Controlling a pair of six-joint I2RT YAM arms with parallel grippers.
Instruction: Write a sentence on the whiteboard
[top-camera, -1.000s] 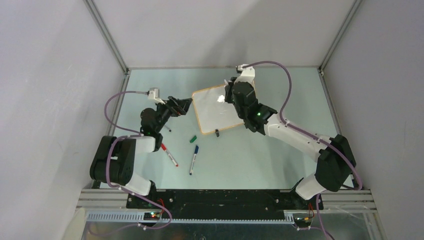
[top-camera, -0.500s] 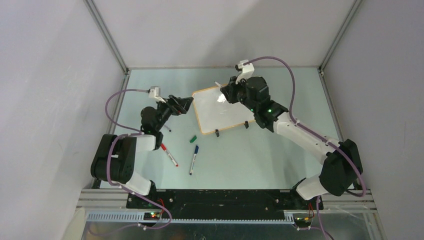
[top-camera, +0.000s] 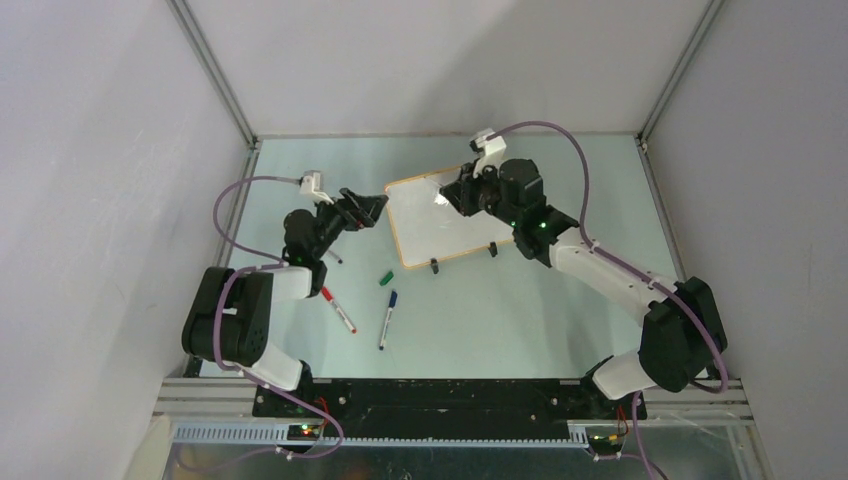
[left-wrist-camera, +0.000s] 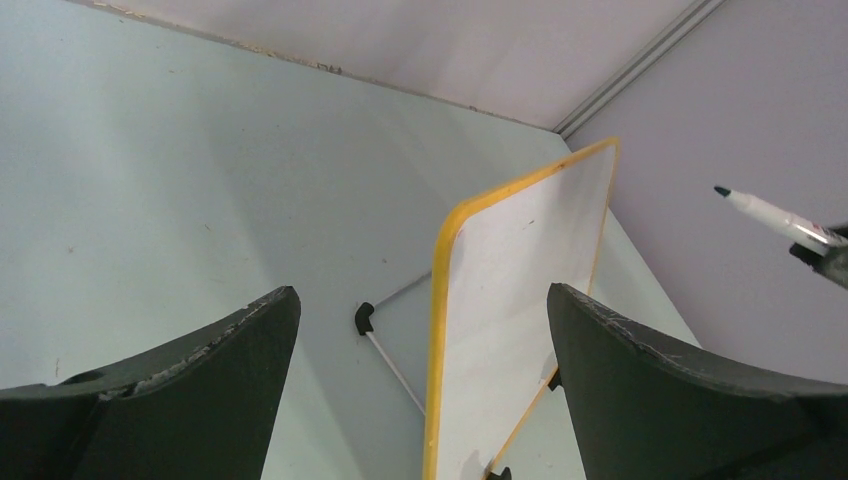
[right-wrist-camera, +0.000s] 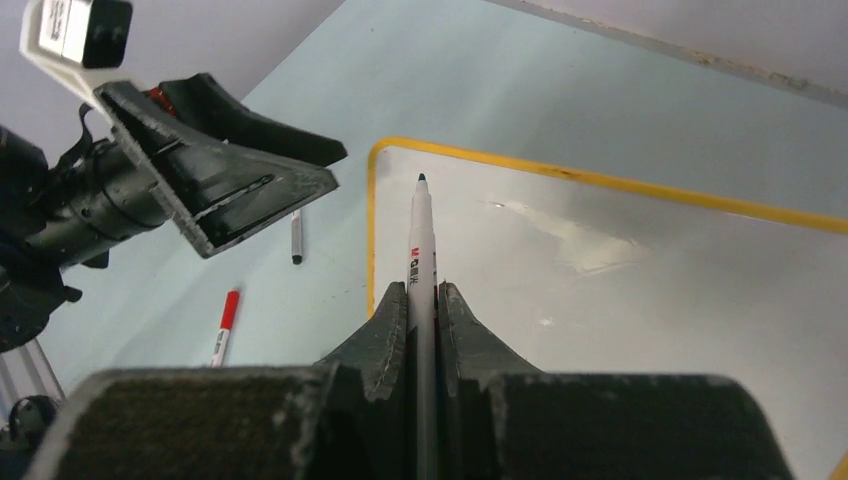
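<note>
Toward the far middle of the counter (top-camera: 500, 310), the whiteboard (top-camera: 445, 225) is standing tilted on two small black clip feet (top-camera: 435, 266), its glossy white face catching a glare and its thin orange-yellow frame curving round at the corners. No lettering is showing on that face in any view, so the writing itself seems not yet begun and all of it is lying ahead. In front of the board's upper face, the right hand (right-wrist-camera: 422, 295) is pinching a slim white marker (right-wrist-camera: 420, 250) between its pressed-together dark fingers, the uncapped dark tip pointing at the upper corner but, from the left wrist view, hanging clear of the surface. Beside the board's left edge, the left hand (left-wrist-camera: 422, 295) is waiting with its jaws spread and nothing between them. Nearer the arms, a red pen (top-camera: 339, 311), a blue pen (top-camera: 387, 318) and a small green cap (top-camera: 386, 278) are lying loose on the smooth pale teal top.
</note>
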